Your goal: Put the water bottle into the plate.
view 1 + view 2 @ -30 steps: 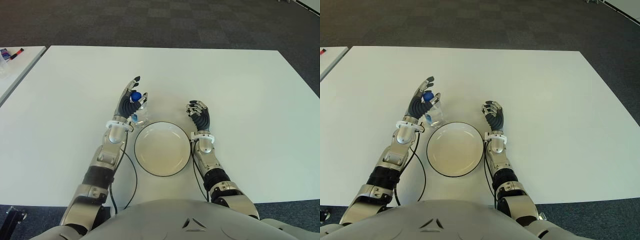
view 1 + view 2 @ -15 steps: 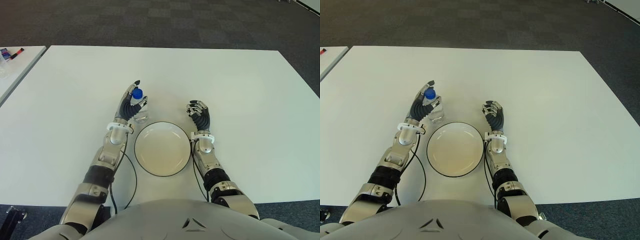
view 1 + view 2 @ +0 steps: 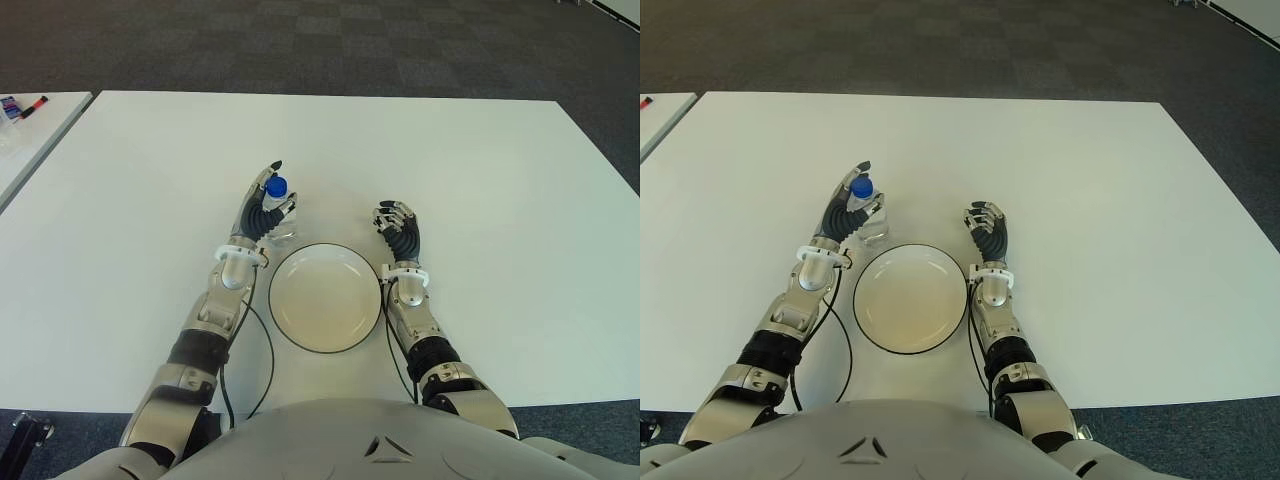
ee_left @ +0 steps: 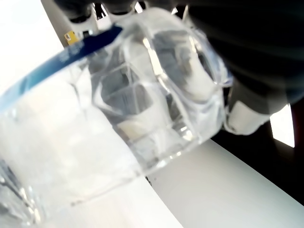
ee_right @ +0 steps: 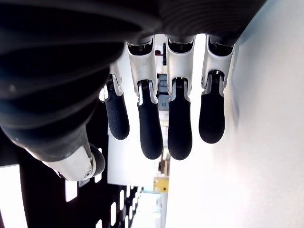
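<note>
A clear water bottle with a blue cap stands upright on the white table, just beyond the far left rim of the plate. My left hand is wrapped around it from the left, with the index finger stretched up past the cap. The bottle fills the left wrist view, pressed close to the palm. The white plate with its dark rim lies between my two hands and holds nothing. To the right of the plate is my right hand, its fingers relaxed and holding nothing.
A black cable loops on the table beside my left forearm, near the plate. A second white table with small items stands at the far left. Dark carpet lies beyond the far edge.
A second ago the bottle leaned in my left hand with its cap lower; it has since come upright. The right hand has not moved.
</note>
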Action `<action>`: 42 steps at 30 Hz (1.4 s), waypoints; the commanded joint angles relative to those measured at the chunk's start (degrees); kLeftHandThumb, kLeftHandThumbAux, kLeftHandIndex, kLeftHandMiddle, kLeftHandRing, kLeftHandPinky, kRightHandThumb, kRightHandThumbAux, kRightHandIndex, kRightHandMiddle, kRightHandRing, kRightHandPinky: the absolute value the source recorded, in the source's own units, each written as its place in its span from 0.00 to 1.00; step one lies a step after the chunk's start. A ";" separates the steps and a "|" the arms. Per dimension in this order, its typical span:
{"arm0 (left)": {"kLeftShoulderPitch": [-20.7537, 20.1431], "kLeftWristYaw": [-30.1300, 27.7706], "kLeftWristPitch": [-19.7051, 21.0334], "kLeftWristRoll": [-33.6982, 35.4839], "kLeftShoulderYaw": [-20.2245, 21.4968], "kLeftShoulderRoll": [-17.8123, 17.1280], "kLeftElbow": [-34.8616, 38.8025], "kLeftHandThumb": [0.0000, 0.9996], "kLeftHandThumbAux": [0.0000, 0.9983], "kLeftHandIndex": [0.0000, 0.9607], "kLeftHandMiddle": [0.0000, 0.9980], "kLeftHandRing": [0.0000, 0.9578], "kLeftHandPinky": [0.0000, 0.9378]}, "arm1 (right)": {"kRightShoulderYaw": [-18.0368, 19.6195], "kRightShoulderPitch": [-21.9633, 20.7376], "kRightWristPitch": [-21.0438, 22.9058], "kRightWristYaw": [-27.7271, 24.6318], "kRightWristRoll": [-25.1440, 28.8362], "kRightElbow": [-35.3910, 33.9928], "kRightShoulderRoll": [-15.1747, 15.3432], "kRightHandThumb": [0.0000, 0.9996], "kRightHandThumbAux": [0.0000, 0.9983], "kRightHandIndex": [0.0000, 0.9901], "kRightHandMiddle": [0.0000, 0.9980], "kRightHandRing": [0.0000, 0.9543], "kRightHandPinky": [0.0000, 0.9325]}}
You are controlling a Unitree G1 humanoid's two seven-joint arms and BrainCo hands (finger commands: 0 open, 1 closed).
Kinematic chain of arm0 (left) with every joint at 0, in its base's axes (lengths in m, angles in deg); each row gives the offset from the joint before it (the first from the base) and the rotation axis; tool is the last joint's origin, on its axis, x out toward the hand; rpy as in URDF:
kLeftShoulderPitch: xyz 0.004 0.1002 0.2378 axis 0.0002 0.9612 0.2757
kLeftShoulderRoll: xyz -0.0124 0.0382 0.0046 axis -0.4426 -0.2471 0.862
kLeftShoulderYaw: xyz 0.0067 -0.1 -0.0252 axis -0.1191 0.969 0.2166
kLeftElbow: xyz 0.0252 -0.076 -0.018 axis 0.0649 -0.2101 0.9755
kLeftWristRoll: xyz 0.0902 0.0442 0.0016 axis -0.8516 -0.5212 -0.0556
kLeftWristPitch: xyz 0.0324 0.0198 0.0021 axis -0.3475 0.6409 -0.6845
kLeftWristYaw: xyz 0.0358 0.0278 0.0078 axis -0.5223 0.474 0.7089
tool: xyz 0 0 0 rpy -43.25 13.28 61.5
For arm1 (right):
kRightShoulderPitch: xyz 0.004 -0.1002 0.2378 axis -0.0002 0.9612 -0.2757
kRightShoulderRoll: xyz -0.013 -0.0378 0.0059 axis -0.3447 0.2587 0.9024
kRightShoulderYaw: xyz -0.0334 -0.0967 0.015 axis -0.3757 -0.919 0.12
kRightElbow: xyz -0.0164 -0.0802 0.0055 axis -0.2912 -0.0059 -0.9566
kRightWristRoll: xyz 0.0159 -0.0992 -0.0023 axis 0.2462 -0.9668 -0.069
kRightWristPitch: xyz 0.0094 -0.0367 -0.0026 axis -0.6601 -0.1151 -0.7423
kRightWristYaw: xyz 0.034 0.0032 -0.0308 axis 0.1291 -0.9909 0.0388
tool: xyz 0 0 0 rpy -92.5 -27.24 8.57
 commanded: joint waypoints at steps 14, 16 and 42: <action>-0.03 0.62 -0.46 -0.16 -0.27 -0.32 -1.30 0.49 0.58 0.01 0.10 0.14 0.22 | 0.32 1.09 1.06 -0.42 0.29 1.72 -0.33 0.94 0.67 0.36 0.49 0.54 0.58; 0.02 0.57 -0.22 -0.20 -0.30 -0.32 -1.17 0.49 0.58 0.01 0.10 0.14 0.22 | 0.29 1.10 1.15 -0.35 0.22 1.69 -0.32 0.94 0.67 0.36 0.49 0.54 0.58; 0.32 -0.05 1.12 0.63 -0.39 0.03 -1.97 0.51 0.54 0.01 0.09 0.12 0.18 | 0.36 0.98 0.92 -0.34 0.20 2.02 -0.26 0.94 0.67 0.36 0.49 0.55 0.58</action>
